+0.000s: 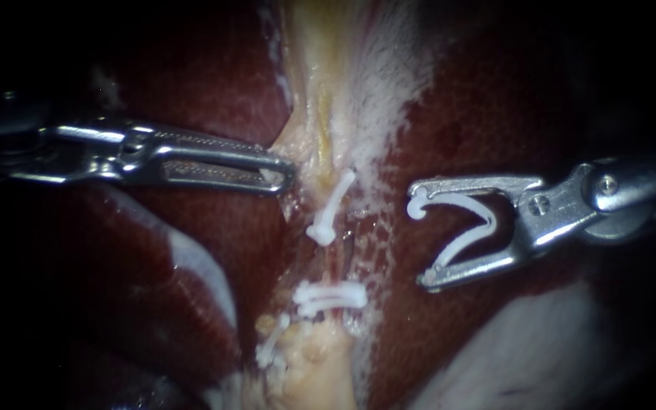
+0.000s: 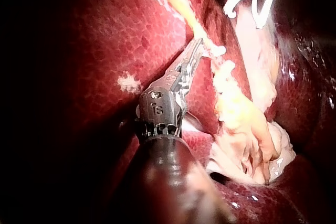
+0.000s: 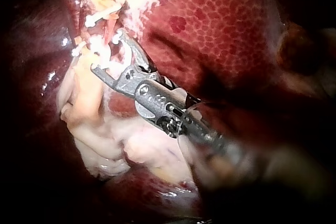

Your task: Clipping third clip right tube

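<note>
A pale tube (image 1: 333,254) runs down the middle between dark red liver lobes. It carries four white clips: an oblique one (image 1: 332,209), two crosswise ones (image 1: 332,296) and a lower one (image 1: 271,349). My left instrument (image 1: 281,173) has its long jaws shut on pale tissue at the upper end of the tube; the left wrist view shows the same hold (image 2: 198,43). My right instrument (image 1: 421,235) stands off to the right of the tube, apart from it. Its jaws are spread wide and hold an open white clip (image 1: 461,228) between them. In the right wrist view these jaws (image 3: 107,53) sit beside the tube.
Liver (image 1: 495,106) flanks the tube on both sides. Frayed whitish tissue (image 1: 377,99) lies above the right instrument's jaws. A pale, lumpy mass of tissue (image 2: 252,140) lies beside the left instrument's shaft. A pale patch (image 1: 510,349) shows below the right instrument.
</note>
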`<state>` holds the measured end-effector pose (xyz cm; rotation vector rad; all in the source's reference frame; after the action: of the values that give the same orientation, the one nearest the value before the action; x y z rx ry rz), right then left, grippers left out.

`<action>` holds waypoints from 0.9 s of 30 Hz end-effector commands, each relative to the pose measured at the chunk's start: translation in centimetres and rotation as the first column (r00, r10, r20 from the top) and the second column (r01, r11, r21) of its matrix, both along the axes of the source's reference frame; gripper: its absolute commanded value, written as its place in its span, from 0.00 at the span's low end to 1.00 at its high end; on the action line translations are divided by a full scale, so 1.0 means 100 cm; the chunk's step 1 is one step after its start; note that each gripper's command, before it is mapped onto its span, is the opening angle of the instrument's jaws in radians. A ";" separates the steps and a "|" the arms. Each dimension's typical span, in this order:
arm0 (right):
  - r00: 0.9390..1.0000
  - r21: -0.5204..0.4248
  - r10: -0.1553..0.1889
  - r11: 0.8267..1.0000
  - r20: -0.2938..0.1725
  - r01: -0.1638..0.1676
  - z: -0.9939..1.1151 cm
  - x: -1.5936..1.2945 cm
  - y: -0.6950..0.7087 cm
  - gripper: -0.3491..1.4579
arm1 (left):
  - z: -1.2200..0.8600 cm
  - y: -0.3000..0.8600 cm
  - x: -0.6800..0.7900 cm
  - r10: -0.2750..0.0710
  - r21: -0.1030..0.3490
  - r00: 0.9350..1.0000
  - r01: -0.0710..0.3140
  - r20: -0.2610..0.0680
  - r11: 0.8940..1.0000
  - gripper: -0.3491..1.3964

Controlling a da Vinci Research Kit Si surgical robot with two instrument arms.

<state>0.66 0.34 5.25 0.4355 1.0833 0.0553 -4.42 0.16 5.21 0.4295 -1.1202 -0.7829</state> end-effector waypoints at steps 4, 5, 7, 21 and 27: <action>1.000 0.000 0.000 1.000 0.000 0.000 0.0000 0.0000 0.0000 0.52 | 0.0000 0.0000 0.0000 0.000 0.000 1.000 0.000 0.000 1.000 0.00; 1.000 0.000 0.000 1.000 0.000 0.000 0.0000 0.0000 0.0000 0.52 | -0.0001 0.0000 0.0000 0.000 0.000 1.000 0.000 0.000 1.000 0.00; 1.000 0.001 -0.002 1.000 -0.001 0.002 0.0000 0.0000 -0.0001 0.52 | -0.0002 0.0001 0.0001 0.003 -0.005 1.000 -0.003 0.000 1.000 0.00; 0.999 0.006 -0.038 0.999 -0.020 0.038 0.0015 0.0011 -0.0018 0.52 | -0.0039 0.0021 0.0029 -0.007 -0.037 1.000 0.007 0.022 0.999 0.00; 0.999 0.020 -0.031 0.999 -0.015 0.032 0.0020 0.0019 -0.0020 0.52 | -0.0063 0.0031 0.0046 -0.030 -0.047 0.999 0.032 0.030 0.998 0.00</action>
<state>0.86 0.13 5.46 0.4714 1.0911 0.0359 -3.93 0.49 4.53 0.3816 -1.1748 -0.7757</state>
